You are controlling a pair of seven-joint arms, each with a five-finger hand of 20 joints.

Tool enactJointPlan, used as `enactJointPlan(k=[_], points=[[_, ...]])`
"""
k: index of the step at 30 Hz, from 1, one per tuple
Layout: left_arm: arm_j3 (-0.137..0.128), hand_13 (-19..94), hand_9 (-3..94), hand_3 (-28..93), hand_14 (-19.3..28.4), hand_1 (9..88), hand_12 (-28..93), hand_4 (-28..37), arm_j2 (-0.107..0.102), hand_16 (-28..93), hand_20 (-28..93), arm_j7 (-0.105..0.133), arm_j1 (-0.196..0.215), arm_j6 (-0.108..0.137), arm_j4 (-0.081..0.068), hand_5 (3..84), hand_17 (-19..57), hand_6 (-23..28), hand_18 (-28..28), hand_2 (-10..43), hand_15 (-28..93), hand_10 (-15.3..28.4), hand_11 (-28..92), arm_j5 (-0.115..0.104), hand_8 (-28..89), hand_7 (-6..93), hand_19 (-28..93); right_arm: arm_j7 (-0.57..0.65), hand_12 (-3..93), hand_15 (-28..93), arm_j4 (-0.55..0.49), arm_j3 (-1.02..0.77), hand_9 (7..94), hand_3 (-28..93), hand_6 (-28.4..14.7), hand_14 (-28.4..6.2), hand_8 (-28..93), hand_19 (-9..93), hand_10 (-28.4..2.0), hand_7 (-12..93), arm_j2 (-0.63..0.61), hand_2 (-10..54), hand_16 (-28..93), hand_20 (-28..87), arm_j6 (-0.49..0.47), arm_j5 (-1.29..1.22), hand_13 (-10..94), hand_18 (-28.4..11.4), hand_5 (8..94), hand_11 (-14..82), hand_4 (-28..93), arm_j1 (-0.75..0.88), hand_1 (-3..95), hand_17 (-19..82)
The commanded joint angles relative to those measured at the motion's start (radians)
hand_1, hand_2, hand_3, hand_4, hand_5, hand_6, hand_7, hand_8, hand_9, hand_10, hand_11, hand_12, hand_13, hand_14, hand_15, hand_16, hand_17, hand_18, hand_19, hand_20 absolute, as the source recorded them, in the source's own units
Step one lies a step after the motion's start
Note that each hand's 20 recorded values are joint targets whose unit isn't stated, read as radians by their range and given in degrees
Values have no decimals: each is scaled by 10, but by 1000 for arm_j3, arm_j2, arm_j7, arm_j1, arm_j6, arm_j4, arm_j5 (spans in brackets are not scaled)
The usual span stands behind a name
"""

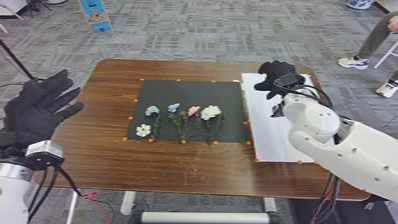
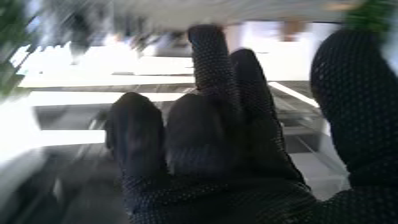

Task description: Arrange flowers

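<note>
Start from the right hand [image 1: 277, 75], poised over the far part of the white board [image 1: 271, 150], loosely open, with no flower between fingers and thumb. Find 5 flowers on the black mat [image 1: 191, 90]: from the small white flower [image 1: 144, 130] at near left, past the pale blue flower [image 1: 152, 109], the blue flower [image 1: 174, 107] and the pink flower [image 1: 193, 110], to the larger white flower [image 1: 210, 112] at right. Probably at the picking stage, so carry the hand across high, then lower from above rather than sweep sideways through the blooms. Take 1 flower at a time, perhaps beginning with the larger white flower, nearest the board. Pinch the stem just below the bloom, never the petals, and beware of slip with so thin a stem. Lift slowly to avoid dragging neighbouring leaves along, then set down gently, stem first. Leave the left hand [image 1: 40, 107], open and empty beside the tabletop [image 1: 107, 165], out of this.
</note>
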State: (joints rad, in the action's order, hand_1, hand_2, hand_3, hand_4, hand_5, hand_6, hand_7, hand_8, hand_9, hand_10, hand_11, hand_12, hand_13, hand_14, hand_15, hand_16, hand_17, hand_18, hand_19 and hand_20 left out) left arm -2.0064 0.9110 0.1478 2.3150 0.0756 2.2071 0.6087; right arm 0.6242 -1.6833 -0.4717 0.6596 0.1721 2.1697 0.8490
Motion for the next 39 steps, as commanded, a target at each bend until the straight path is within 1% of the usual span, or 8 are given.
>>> enactJointPlan(k=[1,6,10,18,22,25,28,39], points=[[-3,199,242,669,136,186,162,-283,12,43,77,1,12,2,12,293,-117,27,224,-37,175,111,128,-2,-81,158,413,37,170,854,151,43,475,758,-55,-82,-91,932,-130,134,-17,-95,338,606,-45,29,669,-219,426,129,-282,-35,340,397],[-6,199,243,669,136,186,161,-283,11,42,77,4,13,5,13,293,-117,27,224,-37,174,111,126,-3,-82,160,413,-21,166,860,264,81,405,713,-64,-91,-87,932,-126,131,27,-95,323,559,-34,0,629,-218,383,114,-283,-78,376,364],[-2,199,243,670,136,186,162,-283,6,42,77,-1,5,5,9,294,-116,27,223,-38,174,111,126,-3,-82,160,412,-60,144,866,351,109,356,848,-79,-85,-88,929,-101,128,70,-95,313,539,-51,-25,617,-208,357,112,-282,-114,357,353],[6,200,243,669,135,187,162,-283,-1,43,78,-4,3,-4,8,294,-117,27,224,-36,174,111,125,-2,-83,160,412,-96,119,875,455,191,318,875,-82,-76,-91,929,-79,132,110,-95,299,532,-50,-53,619,-205,321,116,-282,-185,399,354],[9,200,243,671,135,187,162,-283,-5,43,78,-2,-1,-8,4,293,-117,27,224,-36,175,112,125,-3,-83,160,412,-89,111,876,476,219,329,879,-81,-75,-94,930,-83,136,118,-95,295,530,-70,-63,624,-205,331,123,-283,-207,396,357],[9,200,243,672,136,186,162,-283,-7,42,78,-2,-1,-10,3,293,-116,26,223,-37,175,112,126,-3,-83,161,412,-78,107,877,503,231,363,876,-81,-75,-94,931,-116,142,129,-95,293,538,-90,-78,641,-210,355,121,-283,-220,386,372],[11,201,243,670,135,187,163,-283,-9,42,78,-4,-5,-15,2,293,-117,26,223,-36,176,112,125,-2,-83,161,412,-81,109,877,532,232,384,877,-78,-72,-94,932,-133,144,137,-95,295,547,-119,-99,651,-211,365,119,-283,-227,377,378],[16,200,244,668,136,188,164,-283,-13,42,78,-5,-4,-20,-1,293,-117,27,224,-34,174,112,126,-3,-82,159,413,-103,122,875,618,241,456,869,-59,-70,-102,932,-126,165,157,-95,303,569,-144,-148,674,-213,404,132,-283,-224,371,397]])
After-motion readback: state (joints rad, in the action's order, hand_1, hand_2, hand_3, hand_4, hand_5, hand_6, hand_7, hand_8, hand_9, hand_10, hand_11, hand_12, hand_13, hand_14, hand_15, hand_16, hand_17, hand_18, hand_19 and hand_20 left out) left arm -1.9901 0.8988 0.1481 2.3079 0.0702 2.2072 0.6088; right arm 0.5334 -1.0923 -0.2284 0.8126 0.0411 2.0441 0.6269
